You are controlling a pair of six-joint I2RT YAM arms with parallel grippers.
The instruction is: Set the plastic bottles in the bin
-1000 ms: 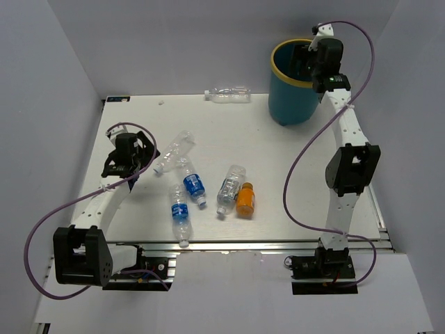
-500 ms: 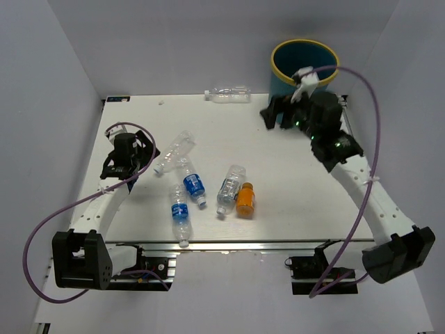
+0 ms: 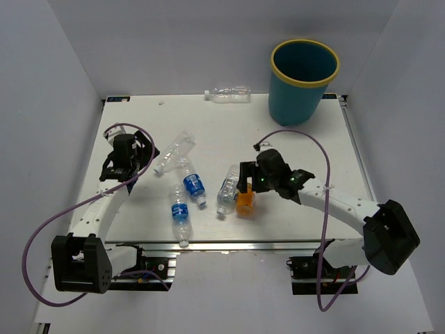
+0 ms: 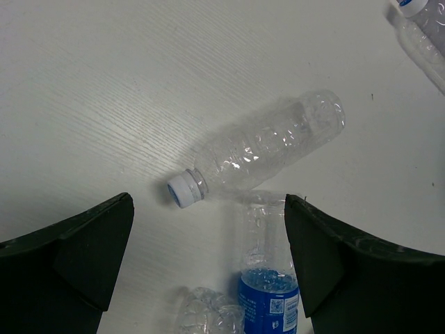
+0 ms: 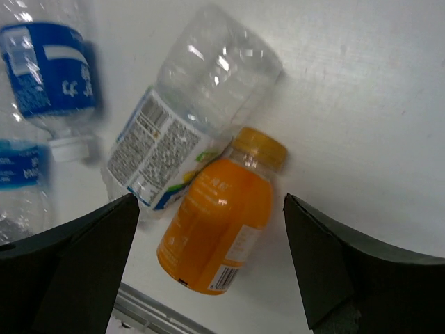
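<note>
Pickup is judged in hand: the right claw, open and empty, is poised over the orange bottle lying on the table well apart from the bin, so lowering and closing are called for; the left claw is likewise seen open, empty.

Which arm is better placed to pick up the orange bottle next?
Right. The right gripper, open, hangs directly over the orange bottle, which lies centred in its wrist view. The left gripper, also open, is over a clear bottle farther left.
</note>
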